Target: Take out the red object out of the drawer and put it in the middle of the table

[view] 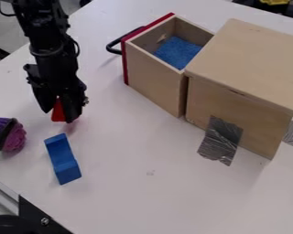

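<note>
Camera view, placing stage: the gripper [57,116] pinches the red object [58,112] between its fingers, drawer [154,80] well apart from them, release on the table [139,157] centre next!

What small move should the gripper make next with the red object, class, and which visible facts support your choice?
Probably a short sideways shift toward the middle of the white table: the black gripper appears closed on the small red object, outside the open wooden drawer, but off to one side, above the notched blue block in view.

Cupcake [13,135] left of block [63,160]; drawer [150,81] behind, right
</note>
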